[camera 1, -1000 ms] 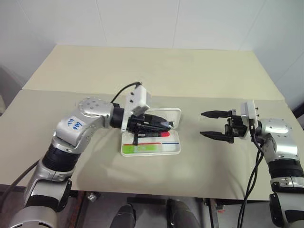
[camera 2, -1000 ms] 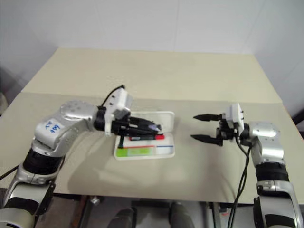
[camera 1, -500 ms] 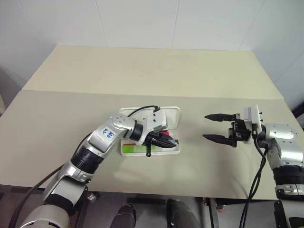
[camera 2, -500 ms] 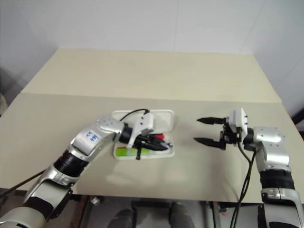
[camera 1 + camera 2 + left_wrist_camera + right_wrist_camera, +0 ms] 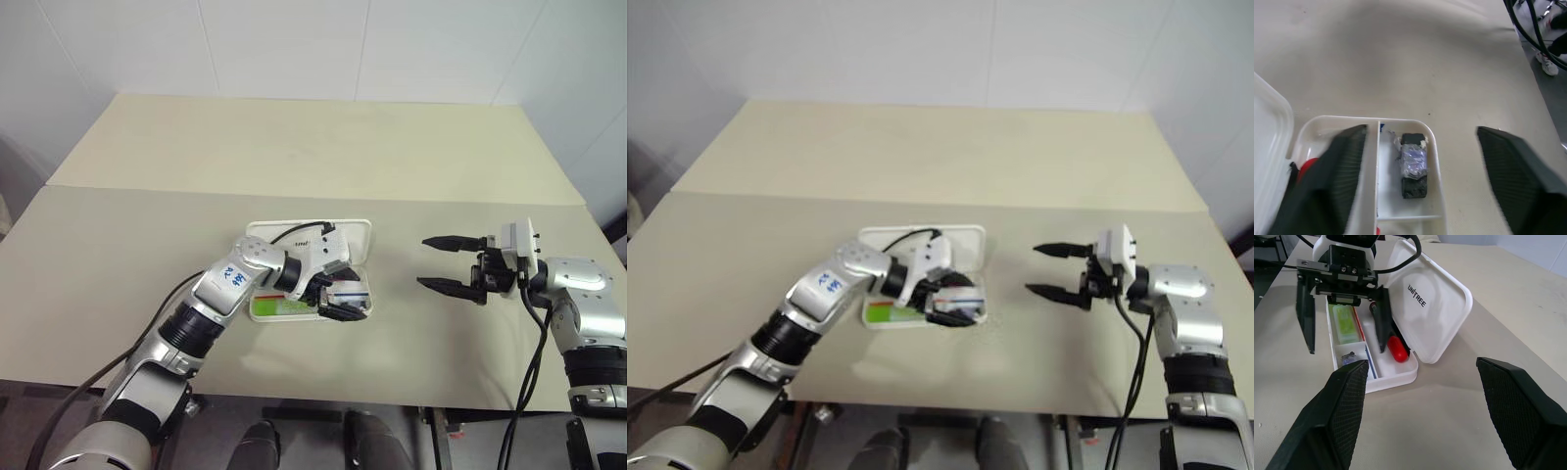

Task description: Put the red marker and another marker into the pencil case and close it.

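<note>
Two grippers: both in view over the table (image 5: 147,215).
Left gripper (image 5: 1344,323): jaws spread wide, holding nothing – one finger inside the pencil case (image 5: 1396,374), the other outside its long wall.
Right gripper (image 5: 439,262): jaws wide apart, empty, well clear of the case.
Pencil case: lay open, lid (image 5: 1435,308) tilted back.
Red marker (image 5: 1393,345): lay inside, next to the lid.
Green highlighter (image 5: 1347,323): lay inside – along the near wall.
</note>
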`<state>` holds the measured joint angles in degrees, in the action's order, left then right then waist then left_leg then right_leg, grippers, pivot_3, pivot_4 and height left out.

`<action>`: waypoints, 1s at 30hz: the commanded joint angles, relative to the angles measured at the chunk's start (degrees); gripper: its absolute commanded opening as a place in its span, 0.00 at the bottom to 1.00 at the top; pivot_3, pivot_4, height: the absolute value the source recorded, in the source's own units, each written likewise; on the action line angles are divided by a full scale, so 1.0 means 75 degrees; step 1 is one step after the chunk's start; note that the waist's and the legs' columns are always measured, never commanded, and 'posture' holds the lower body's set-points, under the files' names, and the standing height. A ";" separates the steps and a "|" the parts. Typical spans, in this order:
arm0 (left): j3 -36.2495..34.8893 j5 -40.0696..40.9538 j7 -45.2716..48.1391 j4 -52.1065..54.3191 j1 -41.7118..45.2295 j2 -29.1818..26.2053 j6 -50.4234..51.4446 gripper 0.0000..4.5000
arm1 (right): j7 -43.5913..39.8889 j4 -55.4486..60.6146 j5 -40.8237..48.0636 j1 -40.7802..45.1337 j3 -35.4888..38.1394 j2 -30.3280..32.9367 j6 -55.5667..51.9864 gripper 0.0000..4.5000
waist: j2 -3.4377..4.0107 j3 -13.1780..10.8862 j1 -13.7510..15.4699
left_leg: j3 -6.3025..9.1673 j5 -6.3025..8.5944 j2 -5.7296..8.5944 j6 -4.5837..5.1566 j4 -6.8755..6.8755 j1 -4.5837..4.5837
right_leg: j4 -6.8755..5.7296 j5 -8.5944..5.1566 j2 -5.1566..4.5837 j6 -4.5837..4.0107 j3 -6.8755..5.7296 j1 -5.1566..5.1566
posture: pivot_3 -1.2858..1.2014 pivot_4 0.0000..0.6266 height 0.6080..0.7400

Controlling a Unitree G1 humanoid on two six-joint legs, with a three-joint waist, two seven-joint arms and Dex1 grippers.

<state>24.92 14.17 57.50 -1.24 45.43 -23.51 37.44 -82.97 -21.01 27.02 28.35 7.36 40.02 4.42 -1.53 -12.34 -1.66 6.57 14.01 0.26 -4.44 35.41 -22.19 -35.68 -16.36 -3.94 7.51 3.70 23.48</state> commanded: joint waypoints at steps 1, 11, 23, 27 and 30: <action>-0.0489 0.0165 -0.0122 0.0926 0.0035 -0.0006 -0.0078 1.00 | 0.0006 0.0030 0.0088 0.0197 0.0162 0.0037 0.0000 1.00 | 0.0000 0.0000 0.0000 | 0.0000 0.0000 0.0000 0.0000 0.0000 0.0000 | 0.0000 0.0000 0.0000 0.0000 0.0000 0.0000 | 0.52 0.24 1.00; -0.2210 0.1173 -0.0675 0.2993 -0.0297 0.0154 -0.0347 1.00 | -0.0086 -0.0197 0.0046 0.0449 0.0083 -0.0002 0.0025 1.00 | 0.0001 0.0000 -0.0003 | -0.0001 0.0000 -0.0001 -0.0001 0.0005 0.0000 | 0.0001 0.0002 0.0000 0.0003 0.0004 -0.0002 | 0.52 0.24 1.00; -0.4422 0.1645 -0.0569 0.2942 -0.1270 -0.1672 -0.1223 0.72 | -0.0165 -0.0570 -0.0066 0.0795 -0.0009 -0.0132 0.0137 1.00 | 0.0001 0.0000 -0.0017 | -0.0012 0.0000 -0.0003 0.0001 0.0028 0.0004 | -0.0007 0.0011 0.0006 0.0003 0.0017 -0.0004 | 0.52 0.24 1.00; -0.4882 0.1713 -0.0472 0.2409 -0.1384 -0.2069 -0.1604 0.42 | -0.0241 -0.0749 -0.0121 0.0966 -0.0025 -0.0189 0.0181 1.00 | 0.0000 0.0000 0.0011 | -0.0013 0.0001 -0.0002 0.0002 0.0029 0.0003 | -0.0005 0.0013 0.0005 0.0003 0.0019 -0.0007 | 0.52 0.24 1.00; -0.5122 0.1737 -0.0300 0.1958 -0.1541 -0.2320 -0.1820 0.19 | -0.0308 -0.0785 -0.0108 0.1005 -0.0014 -0.0217 0.0179 1.00 | 0.0001 0.0000 -0.0006 | -0.0014 0.0001 -0.0003 0.0003 0.0028 0.0003 | -0.0001 0.0015 0.0005 0.0005 0.0019 -0.0008 | 0.52 0.24 1.00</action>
<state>-11.39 26.61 54.53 14.45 34.60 -39.67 25.56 -84.34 -27.28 25.68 34.98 6.60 38.23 5.02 -1.52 -12.34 -1.70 6.47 14.02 0.24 -4.41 35.61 -22.17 -35.69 -16.25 -3.90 7.55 3.84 23.44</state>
